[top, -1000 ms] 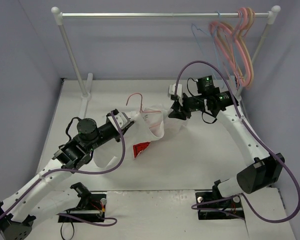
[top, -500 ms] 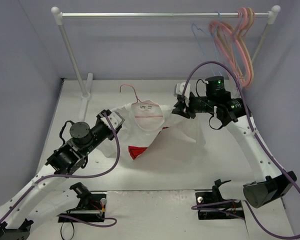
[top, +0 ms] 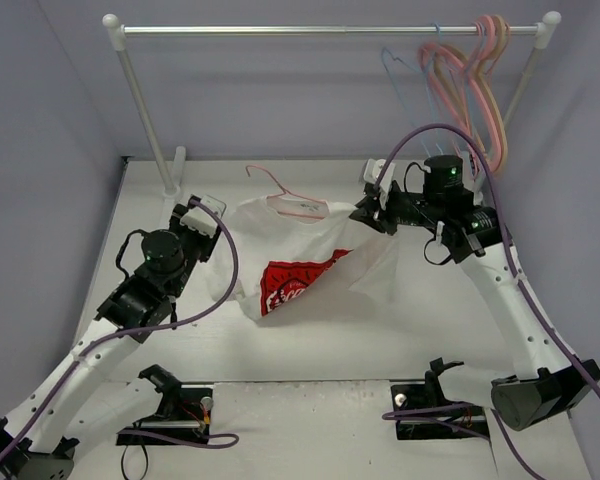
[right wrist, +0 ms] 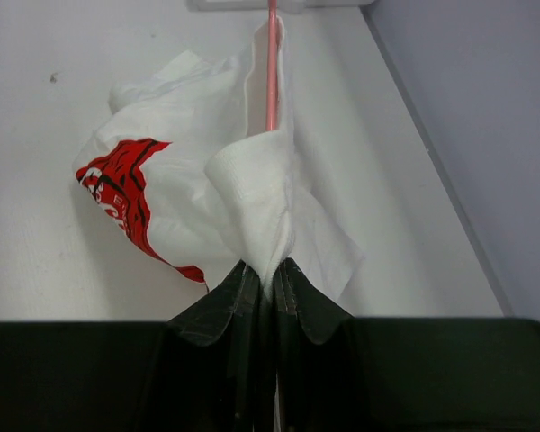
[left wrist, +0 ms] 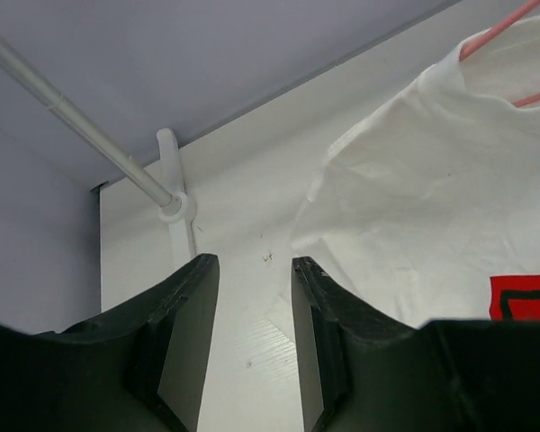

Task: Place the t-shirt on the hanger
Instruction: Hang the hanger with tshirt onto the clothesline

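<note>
Bases of the two arms sit at the table (top: pixel 380 335) edge farthest from the clothes rail (top: pixel 330 30), with purple cables looping up from them.

Closer to the rail, below its left-post end, the left gripper (top: pixel 202 213) hovers with its jaws parted to a medium gap. In the left wrist view the left gripper (left wrist: pixel 255 270) has only bare table showing between its dark fingers (left wrist: pixel 191 310). The white cloth lies just to one side, not between them.

The t-shirt (top: pixel 315 245) hangs above the table from the right gripper, well short of the rail, roughly under its middle. Its red print (top: pixel 292 287) is folded and faces up on the side away from the rail.

Below the rail's right half, the right gripper (top: pixel 370 212) holds the shirt's right shoulder. In the right wrist view the right gripper (right wrist: pixel 268 274) is pinched tight on a bunched fold of the t-shirt (right wrist: pixel 171 171). The hanger (right wrist: pixel 272 63) runs as a red wire straight down into that fold. I cannot tell whether the wire itself is caught in the jaws.

The hanger (top: pixel 302 209) lies along the shirt's rail-side edge, partly inside the cloth. Its hook pokes out toward the rail.

On the rail's right end hang a pale blue hanger (top: pixel 395 65) and a bunch of pink and peach hangers (top: pixel 475 90).
</note>
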Robot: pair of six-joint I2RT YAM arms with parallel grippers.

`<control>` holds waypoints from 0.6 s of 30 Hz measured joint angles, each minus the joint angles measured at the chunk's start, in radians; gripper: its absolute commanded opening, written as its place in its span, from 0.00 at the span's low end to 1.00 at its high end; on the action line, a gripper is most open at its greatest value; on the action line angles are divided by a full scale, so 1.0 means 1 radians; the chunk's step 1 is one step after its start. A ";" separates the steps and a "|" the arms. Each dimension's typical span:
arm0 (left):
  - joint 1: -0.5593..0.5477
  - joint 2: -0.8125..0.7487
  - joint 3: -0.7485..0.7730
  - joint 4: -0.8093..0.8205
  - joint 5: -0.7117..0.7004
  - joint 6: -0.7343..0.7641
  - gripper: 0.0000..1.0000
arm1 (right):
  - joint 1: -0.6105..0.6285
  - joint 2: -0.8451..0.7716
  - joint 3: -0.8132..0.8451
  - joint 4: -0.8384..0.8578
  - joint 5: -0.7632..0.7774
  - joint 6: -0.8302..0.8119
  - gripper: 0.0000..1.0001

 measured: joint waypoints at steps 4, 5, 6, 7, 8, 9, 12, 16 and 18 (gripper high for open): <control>0.004 0.002 0.040 -0.019 -0.063 -0.049 0.38 | 0.000 -0.045 -0.038 0.130 0.013 0.100 0.00; 0.004 0.002 0.058 -0.027 -0.083 -0.061 0.38 | 0.000 -0.055 -0.041 0.167 0.018 0.129 0.00; 0.004 0.002 0.076 -0.034 -0.103 -0.071 0.38 | 0.000 -0.063 -0.042 0.212 0.025 0.160 0.00; 0.004 0.002 0.097 -0.042 -0.123 -0.082 0.38 | 0.000 -0.067 -0.037 0.251 0.034 0.186 0.00; 0.004 0.002 0.120 -0.057 -0.140 -0.093 0.38 | 0.000 -0.067 -0.022 0.283 0.047 0.212 0.00; 0.004 0.005 0.148 -0.071 -0.162 -0.102 0.38 | 0.000 -0.061 0.000 0.309 0.062 0.233 0.00; 0.004 0.023 0.250 -0.130 -0.217 -0.123 0.38 | 0.000 -0.014 0.143 0.345 0.119 0.285 0.00; 0.004 0.060 0.378 -0.196 -0.270 -0.143 0.38 | 0.000 0.066 0.376 0.394 0.175 0.326 0.00; 0.004 0.068 0.406 -0.214 -0.285 -0.150 0.38 | -0.001 0.082 0.447 0.423 0.182 0.347 0.00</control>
